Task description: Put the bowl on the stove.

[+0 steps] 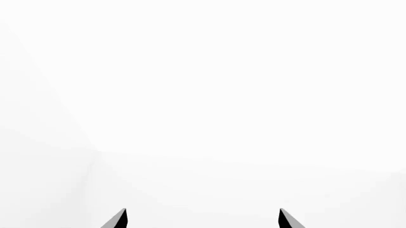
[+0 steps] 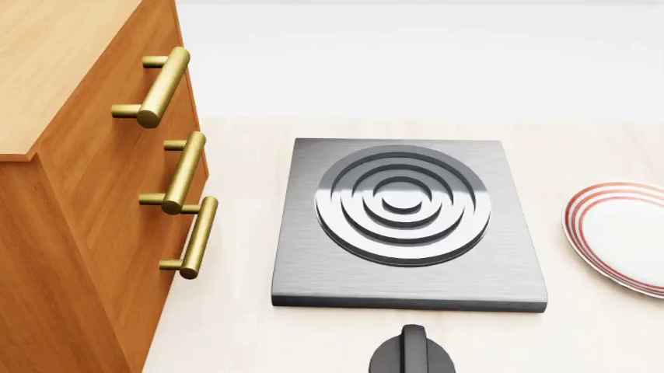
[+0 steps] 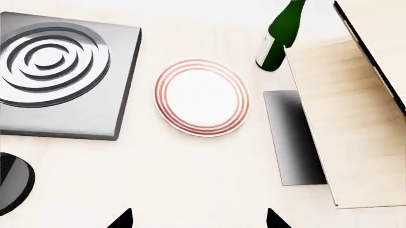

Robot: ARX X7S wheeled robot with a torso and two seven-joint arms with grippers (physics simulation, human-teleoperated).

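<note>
Head view shows the wooden cabinet [image 2: 83, 194], with three brass handles [image 2: 166, 85], standing just beside the stove [image 2: 311, 272] on the pale countertop [image 2: 239, 334]. The stove lies flat with nothing on its ringed burner [image 2: 403, 207]. The white plate with red rings [image 2: 620, 237] lies near the stove on the side away from the cabinet, apart from it. The black knob [image 2: 413, 353] sits just in front of the stove. The bowl appears in no view.

From the right wrist, a green bottle [image 3: 279, 38] stands upright beyond the plate, further from the stove, beside a pale wooden rack [image 3: 349, 128]. The right gripper [image 3: 198, 219] hangs spread apart with nothing between its tips. The left gripper [image 1: 203, 219] is likewise spread, facing blank white.
</note>
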